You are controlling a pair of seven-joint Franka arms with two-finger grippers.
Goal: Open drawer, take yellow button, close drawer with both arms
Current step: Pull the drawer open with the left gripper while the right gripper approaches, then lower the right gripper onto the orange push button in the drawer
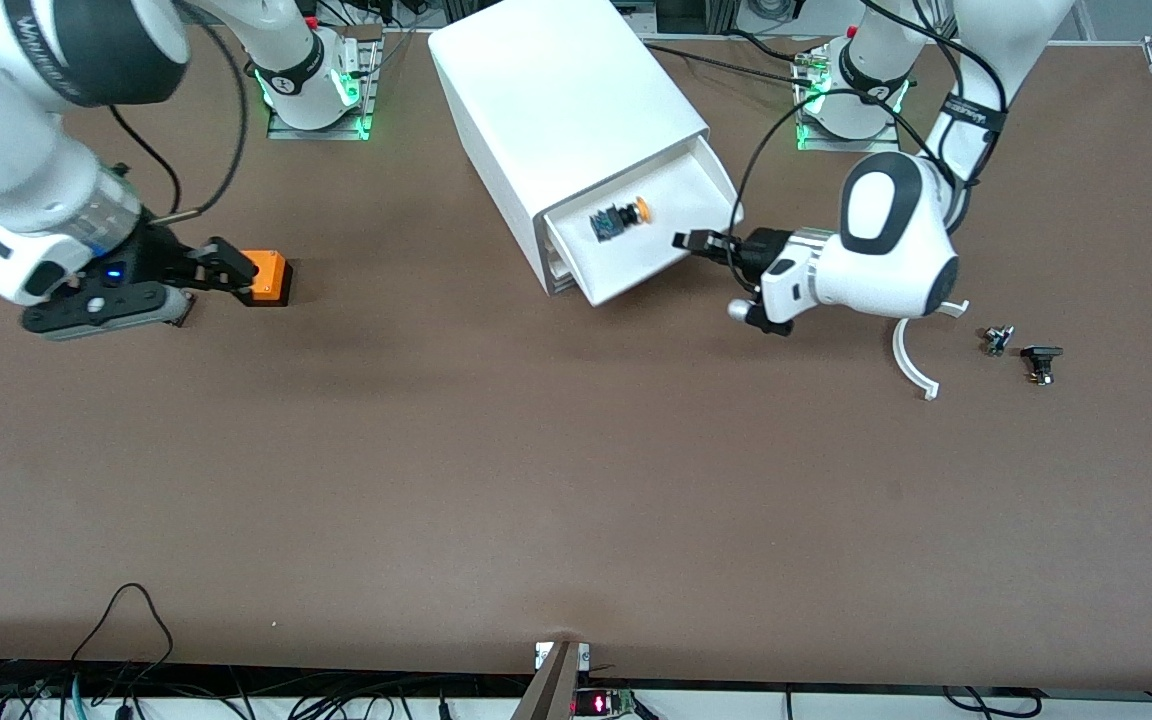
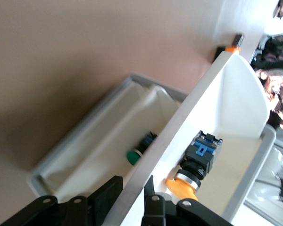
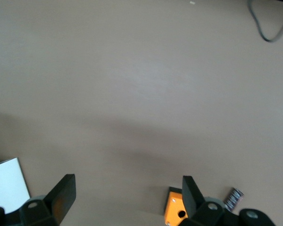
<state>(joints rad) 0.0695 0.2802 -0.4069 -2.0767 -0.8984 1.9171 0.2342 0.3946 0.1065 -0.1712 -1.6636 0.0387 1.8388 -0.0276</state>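
The white cabinet [image 1: 556, 90] has its top drawer [image 1: 681, 195] pulled out. The button [image 1: 626, 217] lies in it, with an orange cap and a dark and blue body. My left gripper [image 1: 684, 240] is at the drawer's corner toward the left arm's end, its fingers shut on the drawer's wall. In the left wrist view the gripper [image 2: 129, 190] straddles that wall [image 2: 179, 127], with the button [image 2: 193, 169] just inside. My right gripper [image 1: 231, 265] is open and empty, high over the table beside the orange cube [image 1: 266, 277]. It shows open in the right wrist view [image 3: 127, 188].
A lower drawer [image 2: 85, 155] stands partly out and holds a green-capped button [image 2: 133, 157]. A white curved part [image 1: 911, 360] and two small black parts [image 1: 998, 340] [image 1: 1041, 362] lie toward the left arm's end. The orange cube [image 3: 174, 212] has a hole.
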